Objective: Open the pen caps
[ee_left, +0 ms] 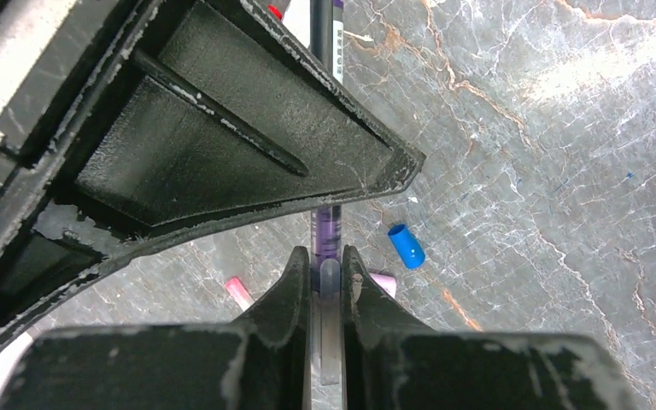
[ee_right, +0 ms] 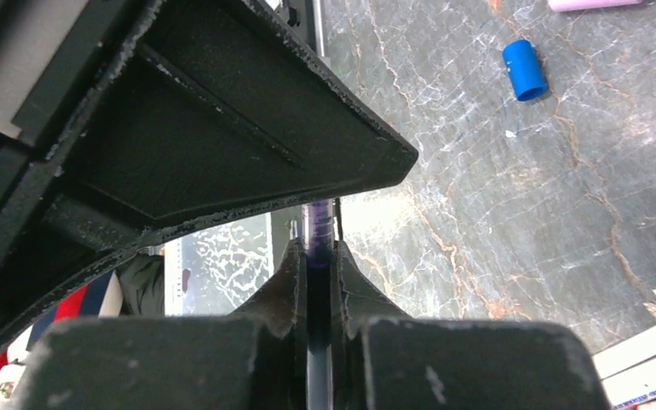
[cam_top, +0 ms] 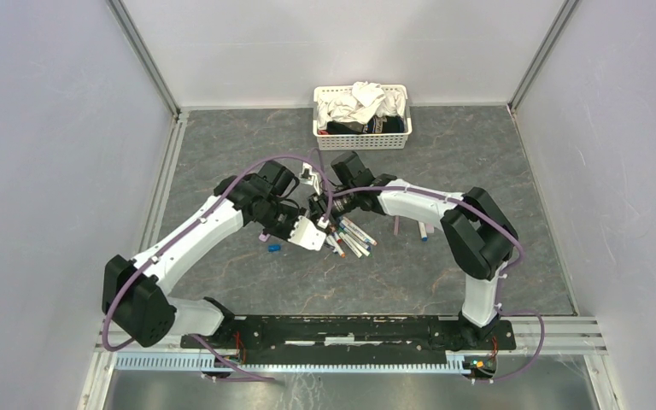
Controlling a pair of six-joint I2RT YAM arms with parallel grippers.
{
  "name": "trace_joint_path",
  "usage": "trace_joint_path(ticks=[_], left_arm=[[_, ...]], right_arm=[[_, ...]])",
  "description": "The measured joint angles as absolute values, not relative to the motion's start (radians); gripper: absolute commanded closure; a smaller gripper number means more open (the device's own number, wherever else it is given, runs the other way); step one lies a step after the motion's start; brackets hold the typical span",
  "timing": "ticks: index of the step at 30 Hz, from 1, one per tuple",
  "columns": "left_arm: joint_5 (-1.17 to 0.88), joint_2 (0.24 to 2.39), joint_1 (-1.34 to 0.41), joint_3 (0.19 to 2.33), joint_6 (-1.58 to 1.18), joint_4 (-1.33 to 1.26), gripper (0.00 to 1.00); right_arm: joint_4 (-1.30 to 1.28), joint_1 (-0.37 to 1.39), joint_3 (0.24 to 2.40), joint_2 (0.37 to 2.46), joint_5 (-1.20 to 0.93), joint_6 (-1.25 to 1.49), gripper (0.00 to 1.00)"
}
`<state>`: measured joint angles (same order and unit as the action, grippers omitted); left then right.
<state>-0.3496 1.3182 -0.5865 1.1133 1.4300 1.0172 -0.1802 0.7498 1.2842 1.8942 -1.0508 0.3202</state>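
Both grippers meet over the table's middle, each shut on one end of the same purple pen (ee_left: 326, 229), held off the surface. In the left wrist view my left gripper (ee_left: 328, 260) pinches a pale grey end of it. In the right wrist view my right gripper (ee_right: 317, 252) pinches its dark purple part (ee_right: 318, 224). In the top view the left gripper (cam_top: 307, 219) and the right gripper (cam_top: 330, 205) are nearly touching. Loose pen caps lie below: a blue one (ee_left: 407, 246) and a pale pink one (ee_left: 383, 283). A heap of pens (cam_top: 352, 239) lies just right of the grippers.
A white basket (cam_top: 361, 140) of cloths stands at the back centre. Two more pens (cam_top: 424, 231) lie to the right of the heap. The blue cap (cam_top: 273, 248) lies left of the grippers. Grey walls close in the table on three sides.
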Motion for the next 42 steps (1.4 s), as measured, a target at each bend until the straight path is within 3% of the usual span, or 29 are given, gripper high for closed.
trace_joint_path(ticks=[4, 10, 15, 24, 29, 33, 37, 42], left_arm=[[-0.349, 1.363, -0.553, 1.145, 1.436, 1.026, 0.98], [-0.262, 1.409, -0.333, 1.201, 1.469, 1.040, 0.98], [-0.268, 1.414, -0.323, 1.200, 1.457, 1.030, 0.98], [-0.312, 1.592, -0.323, 1.134, 1.188, 0.821, 0.97], [-0.288, 1.691, -0.323, 1.096, 1.083, 0.734, 0.89], [-0.281, 1.724, -0.323, 1.090, 1.040, 0.693, 0.83], [-0.277, 1.729, -0.323, 1.079, 1.013, 0.668, 0.65], [-0.271, 1.729, -0.322, 1.068, 0.995, 0.663, 0.52]], right_arm=[[-0.167, 0.737, 1.241, 1.863, -1.011, 0.276, 1.00], [-0.278, 0.666, 1.097, 1.792, -0.976, 0.211, 1.00], [-0.324, 0.607, 1.062, 1.744, -0.922, 0.196, 1.00], [-0.368, 0.276, 1.031, 1.508, -0.484, 0.184, 1.00], [-0.373, 0.119, 0.947, 1.434, -0.193, 0.178, 1.00], [-0.376, 0.089, 0.900, 1.441, -0.049, 0.179, 1.00], [-0.363, 0.090, 0.888, 1.486, 0.022, 0.181, 0.99], [-0.353, 0.091, 0.864, 1.526, 0.056, 0.183, 0.99]])
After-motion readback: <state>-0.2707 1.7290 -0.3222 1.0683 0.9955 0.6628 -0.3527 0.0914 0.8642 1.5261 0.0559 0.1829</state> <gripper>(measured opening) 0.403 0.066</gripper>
